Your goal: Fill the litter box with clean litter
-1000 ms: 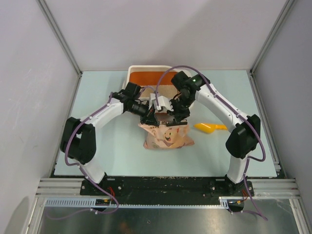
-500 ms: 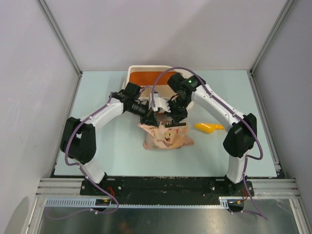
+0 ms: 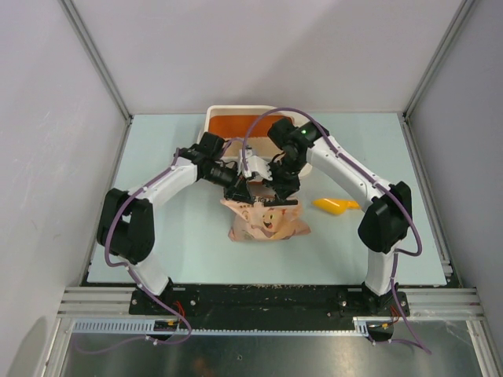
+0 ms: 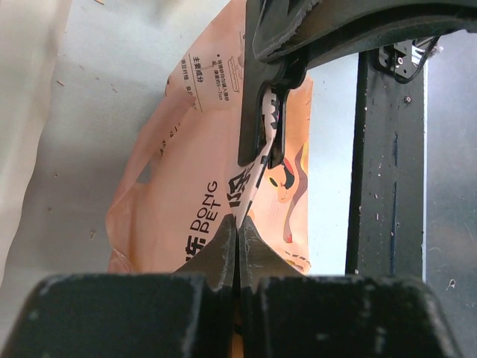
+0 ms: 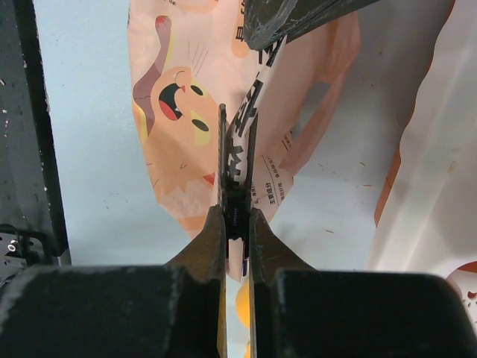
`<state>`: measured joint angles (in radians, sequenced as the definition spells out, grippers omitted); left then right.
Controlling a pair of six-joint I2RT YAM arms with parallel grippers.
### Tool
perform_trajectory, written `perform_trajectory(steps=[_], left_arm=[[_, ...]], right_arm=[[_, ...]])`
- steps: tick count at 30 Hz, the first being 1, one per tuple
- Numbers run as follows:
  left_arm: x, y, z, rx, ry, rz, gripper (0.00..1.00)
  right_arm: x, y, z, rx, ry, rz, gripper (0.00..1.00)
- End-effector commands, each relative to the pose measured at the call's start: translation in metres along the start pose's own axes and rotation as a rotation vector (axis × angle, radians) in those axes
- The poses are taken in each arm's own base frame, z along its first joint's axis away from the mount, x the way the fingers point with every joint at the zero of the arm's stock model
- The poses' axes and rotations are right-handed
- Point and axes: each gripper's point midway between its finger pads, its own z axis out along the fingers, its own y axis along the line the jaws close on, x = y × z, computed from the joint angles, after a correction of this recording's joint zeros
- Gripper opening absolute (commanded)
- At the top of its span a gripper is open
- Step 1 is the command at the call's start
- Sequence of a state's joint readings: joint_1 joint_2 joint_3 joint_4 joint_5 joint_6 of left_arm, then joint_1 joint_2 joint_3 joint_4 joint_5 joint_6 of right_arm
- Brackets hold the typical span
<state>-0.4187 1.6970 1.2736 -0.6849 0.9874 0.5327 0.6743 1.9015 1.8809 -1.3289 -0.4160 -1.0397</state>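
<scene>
The pink cartoon-printed bag (image 3: 266, 224) lies on the table in front of the litter box (image 3: 236, 112), a cream tray with an orange-brown inner wall. My left gripper (image 4: 238, 224) is shut on the bag's top edge (image 4: 250, 186). My right gripper (image 5: 237, 212) faces it from the other side, shut on a black clip (image 5: 237, 160) that sits on that same edge. In the top view the two grippers (image 3: 250, 188) (image 3: 281, 196) meet over the bag's top, between bag and litter box. The clean litter is hidden.
A yellow-orange scoop (image 3: 338, 206) lies on the table right of the bag. The litter box's rim shows at the left of the left wrist view (image 4: 22, 112) and at the right of the right wrist view (image 5: 432, 149). Frame posts stand at the table's back corners.
The right arm has swung slightly left, carrying the clip and the bag's top edge a little left and toward the front. The left arm has barely moved. Both grips are unchanged.
</scene>
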Motion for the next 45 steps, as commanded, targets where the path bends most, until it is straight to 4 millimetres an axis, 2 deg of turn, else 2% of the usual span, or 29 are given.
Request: perform_trajectory(steps=[1,4,9,13,17,19,24,28,30,32,33,34,37,38,40,41,42,43,44,45], left_arm=[[-0.043,-0.017,-0.01,0.047,-0.1,0.128,0.0],[-0.043,-0.016,-0.009,0.046,-0.099,0.129,0.0],[-0.043,-0.017,-0.01,0.044,-0.099,0.129,0.0],[-0.042,-0.016,-0.009,0.043,-0.097,0.131,0.0],[-0.044,-0.015,-0.009,0.044,-0.099,0.134,0.0],[-0.044,-0.015,-0.009,0.043,-0.1,0.137,0.0],[-0.044,-0.015,-0.01,0.039,-0.098,0.136,0.0],[-0.053,-0.011,-0.014,0.011,-0.102,0.161,0.02],[-0.061,-0.009,-0.017,-0.008,-0.107,0.183,0.17],[-0.069,-0.007,-0.022,-0.036,-0.112,0.21,0.35],[-0.072,-0.005,-0.024,-0.045,-0.114,0.214,0.39],[-0.075,-0.004,-0.026,-0.056,-0.118,0.222,0.43],[-0.091,0.004,-0.04,-0.129,-0.129,0.243,0.54],[-0.099,0.006,-0.047,-0.157,-0.139,0.247,0.59],[-0.107,0.015,-0.066,-0.239,-0.15,0.254,0.64],[-0.112,0.016,-0.076,-0.269,-0.16,0.264,0.69],[-0.112,0.026,-0.09,-0.336,-0.161,0.256,0.73],[-0.116,0.025,-0.102,-0.379,-0.169,0.266,0.87],[-0.113,0.029,-0.111,-0.419,-0.168,0.254,1.0],[-0.109,0.037,-0.127,-0.47,-0.173,0.235,1.0]], right_arm=[[-0.016,0.002,0.019,-0.039,-0.046,0.053,0.0],[-0.01,0.003,0.021,-0.037,-0.034,0.067,0.0],[-0.007,-0.003,0.011,0.017,-0.038,0.065,0.2],[-0.011,-0.013,0.001,0.069,-0.057,0.082,0.24],[-0.011,-0.017,-0.004,0.098,-0.055,0.092,0.37],[-0.015,-0.02,-0.011,0.122,-0.07,0.097,0.43],[-0.023,-0.028,-0.03,0.178,-0.123,0.121,0.5],[-0.023,-0.041,-0.05,0.25,-0.161,0.135,0.57],[-0.025,-0.049,-0.065,0.313,-0.182,0.146,0.59],[-0.027,-0.074,-0.087,0.44,-0.218,0.173,0.65],[-0.027,-0.081,-0.097,0.478,-0.237,0.192,0.69],[-0.03,-0.093,-0.106,0.53,-0.271,0.245,0.99],[-0.022,-0.121,-0.14,0.652,-0.352,0.392,1.0],[-0.013,-0.128,-0.15,0.677,-0.368,0.431,1.0],[-0.002,-0.141,-0.165,0.756,-0.393,0.51,1.0],[0.003,-0.145,-0.169,0.79,-0.408,0.583,1.0],[0.012,-0.149,-0.174,0.831,-0.404,0.634,1.0],[0.028,-0.153,-0.184,0.918,-0.375,0.69,1.0],[0.037,-0.151,-0.186,0.947,-0.366,0.744,1.0],[0.051,-0.151,-0.194,0.996,-0.355,0.788,1.0]])
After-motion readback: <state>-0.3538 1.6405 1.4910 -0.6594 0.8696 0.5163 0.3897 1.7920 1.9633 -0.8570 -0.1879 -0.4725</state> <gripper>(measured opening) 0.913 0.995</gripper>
